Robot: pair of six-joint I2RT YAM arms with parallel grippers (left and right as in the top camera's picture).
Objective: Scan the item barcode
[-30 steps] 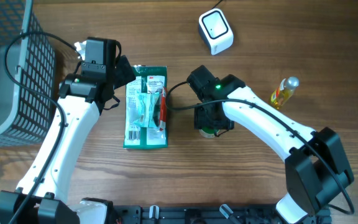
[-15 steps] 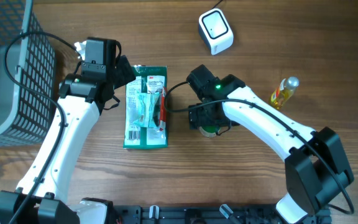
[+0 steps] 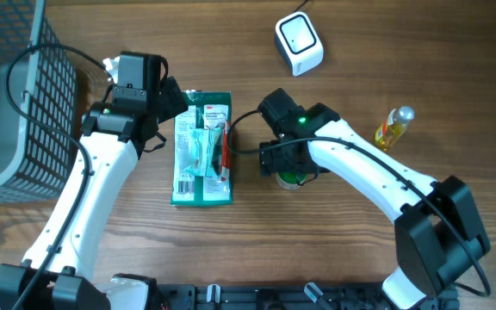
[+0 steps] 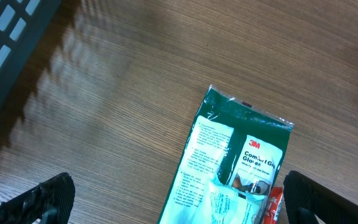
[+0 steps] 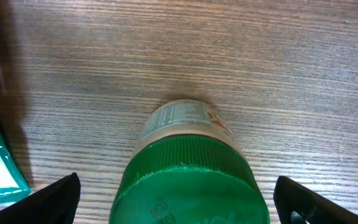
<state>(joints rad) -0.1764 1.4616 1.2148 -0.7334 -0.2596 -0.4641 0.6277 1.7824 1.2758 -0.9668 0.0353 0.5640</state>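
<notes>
A jar with a green ribbed cap (image 5: 188, 180) and a printed label stands on the wooden table, mostly hidden under my right arm in the overhead view (image 3: 292, 180). My right gripper (image 5: 182, 205) is open, one finger on each side of the cap and clear of it. A green 3M glove packet (image 3: 202, 148) lies flat left of the jar. My left gripper (image 4: 182, 208) is open above the packet's top end (image 4: 238, 162), holding nothing. The white scanner (image 3: 299, 43) sits at the back of the table.
A dark mesh basket (image 3: 24, 95) stands at the left edge; its corner shows in the left wrist view (image 4: 5, 25). A small yellow bottle (image 3: 393, 127) lies to the right of my right arm.
My right gripper's fingers have spread wider around the green-capped jar, which stays on the table. The left arm and the packet have not moved.
</notes>
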